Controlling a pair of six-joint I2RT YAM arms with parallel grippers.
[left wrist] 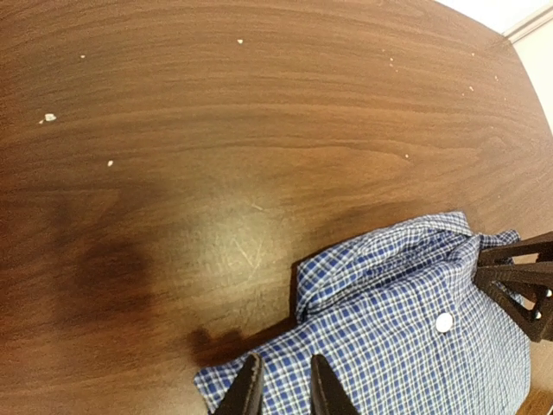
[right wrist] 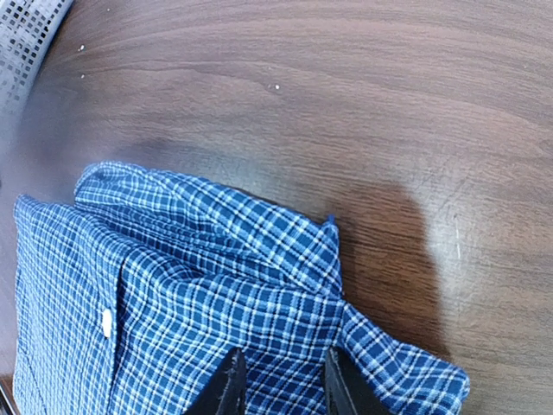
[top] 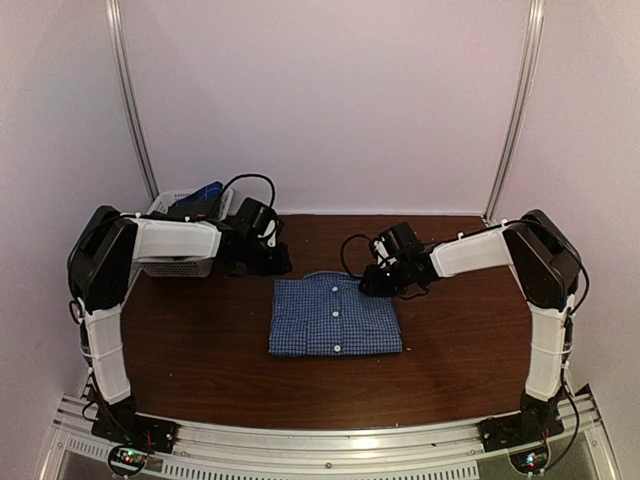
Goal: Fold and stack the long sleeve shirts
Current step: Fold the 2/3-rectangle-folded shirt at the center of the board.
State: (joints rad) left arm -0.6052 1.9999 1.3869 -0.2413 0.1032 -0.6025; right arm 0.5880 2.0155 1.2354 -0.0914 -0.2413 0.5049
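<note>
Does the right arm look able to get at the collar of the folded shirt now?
Likely yes: the right gripper is right at the shirt, beside its collar, with jaws apart and nothing in the way.

Both arms same build. Left arm (top: pixel 100 345): white lower and upper links, black rounded elbow housing, black wrist block. Right arm (top: pixel 545 345): mirror copy. Left hand (top: pixel 272 266) and right hand (top: pixel 378 285): black with a white part on each. Black cable (top: pixel 252 180) loops over left wrist; second cable (top: pixel 347 250) at right wrist. Black bases (top: pixel 128 428), small green and red lights beside them. Wrist views: fingers (left wrist: pixel 249 391) matte black, narrow, tapering; right hand's side shows open triangular ribbing.
</note>
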